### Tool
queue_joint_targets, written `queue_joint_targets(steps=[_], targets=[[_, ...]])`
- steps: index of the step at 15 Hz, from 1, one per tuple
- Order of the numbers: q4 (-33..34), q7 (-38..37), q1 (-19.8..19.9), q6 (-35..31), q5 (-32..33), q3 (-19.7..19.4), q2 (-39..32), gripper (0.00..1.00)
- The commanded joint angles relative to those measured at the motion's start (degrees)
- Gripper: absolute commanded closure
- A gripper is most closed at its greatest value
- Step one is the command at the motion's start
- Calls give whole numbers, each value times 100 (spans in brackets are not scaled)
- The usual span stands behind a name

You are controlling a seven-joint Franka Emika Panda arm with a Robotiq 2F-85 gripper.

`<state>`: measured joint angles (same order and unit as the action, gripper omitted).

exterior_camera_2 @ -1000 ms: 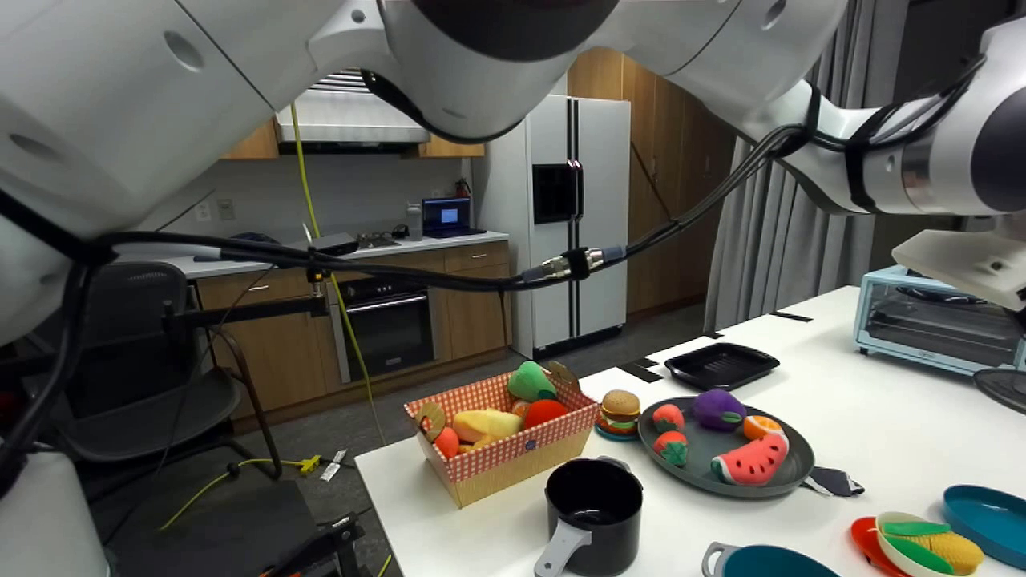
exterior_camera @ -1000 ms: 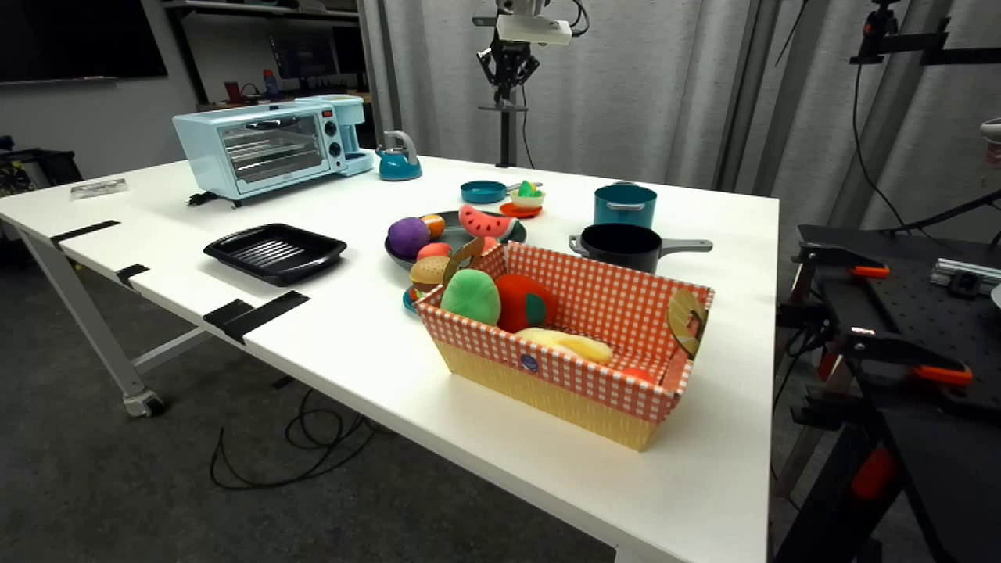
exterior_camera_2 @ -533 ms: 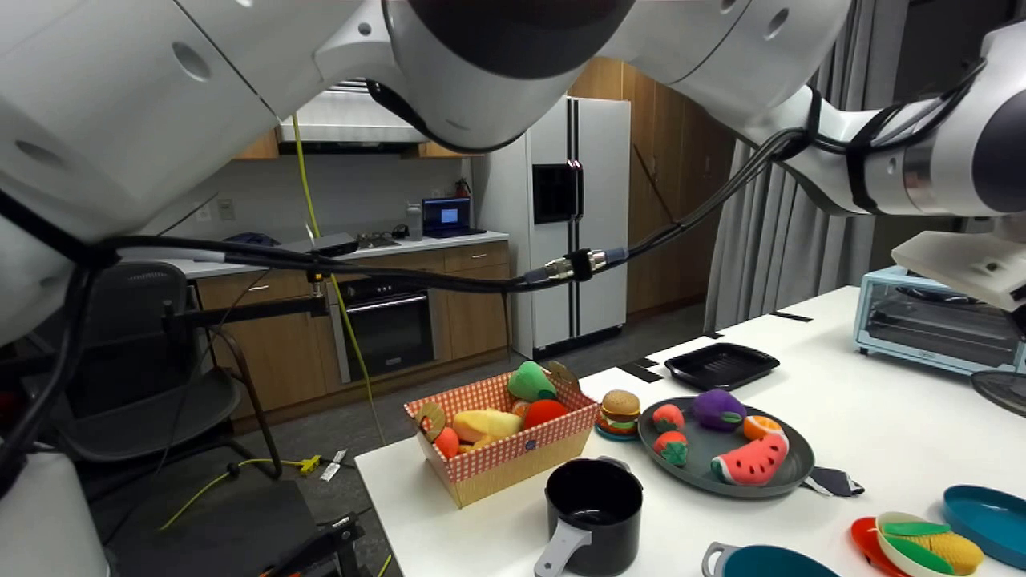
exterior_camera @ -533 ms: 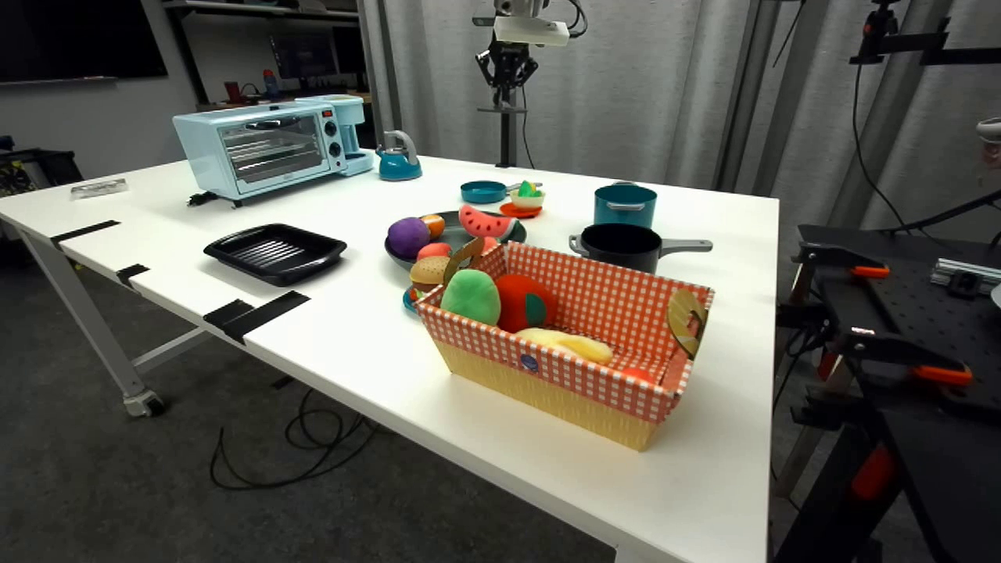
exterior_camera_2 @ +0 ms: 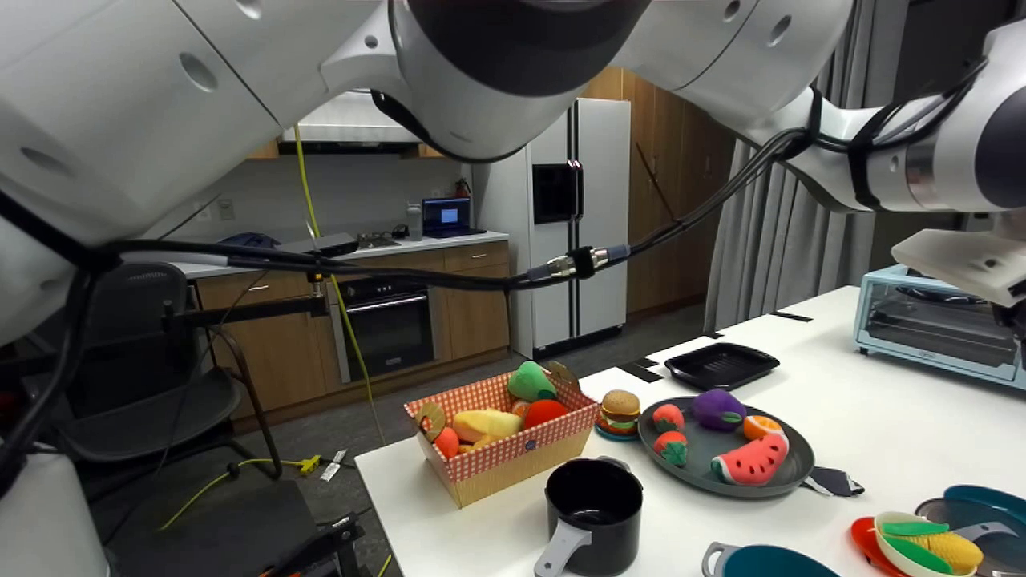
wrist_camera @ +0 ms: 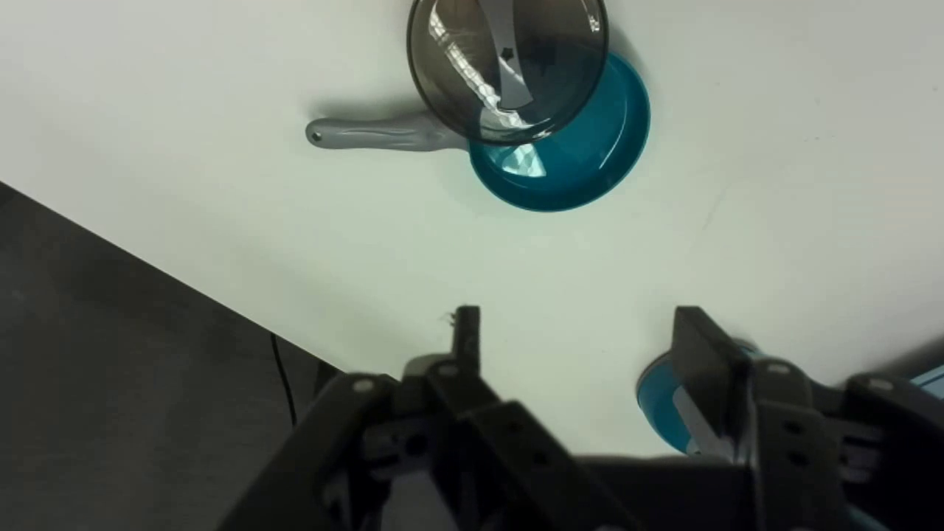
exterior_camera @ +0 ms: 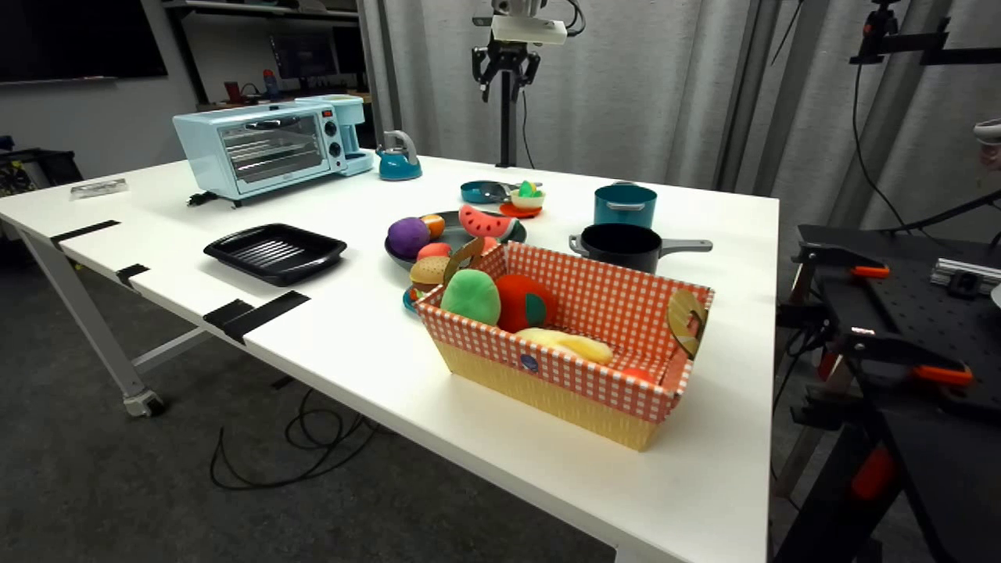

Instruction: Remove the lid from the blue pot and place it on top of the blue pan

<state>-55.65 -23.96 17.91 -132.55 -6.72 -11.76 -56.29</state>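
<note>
The teal blue pot (exterior_camera: 606,208) stands uncovered on the table, its rim (exterior_camera_2: 773,564) at the bottom of an exterior view. The blue pan (wrist_camera: 590,166) is a shallow teal one with a grey handle. Over part of the pan lies the lid (wrist_camera: 546,74), smoky glass with a grey grip, off-centre and seemingly tilted; an exterior view shows the lid (exterior_camera_2: 966,521) beside the corn bowl too. High above the table my gripper (exterior_camera: 501,95) has its fingers spread. In the wrist view nothing is between the tips of the gripper (wrist_camera: 577,313).
A bowl of toy corn (exterior_camera_2: 930,549) on a red saucer sits by the pan. A teal kettle (exterior_camera: 400,166) stands near the blue toaster oven (exterior_camera: 266,152). The black pot (exterior_camera_2: 593,521), checkered basket (exterior_camera: 539,383), large grey plate (exterior_camera_2: 701,453) and black tray (exterior_camera: 274,254) occupy other spots.
The fingers have spread apart, and the lid that hung from them has dropped onto the pan. Otherwise the arm has barely shifted.
</note>
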Motion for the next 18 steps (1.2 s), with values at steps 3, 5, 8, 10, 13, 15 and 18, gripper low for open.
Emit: queue_joint_targets(steps=[3, 5, 8, 10, 13, 15, 18], targets=[[377, -115, 30, 247, -18, -8, -191, 0], [287, -92, 18, 214, -23, 0, -103, 0], [49, -14, -33, 184, -16, 22, 102, 0], [-264, 76, -117, 130, -3, 55, 325, 0], [-1092, 380, -297, 28, 25, 166, 865, 0], [-1677, 655, -459, -43, 89, 202, 1245, 0], [-2436, 1071, -682, -104, 214, 210, 1757, 0]])
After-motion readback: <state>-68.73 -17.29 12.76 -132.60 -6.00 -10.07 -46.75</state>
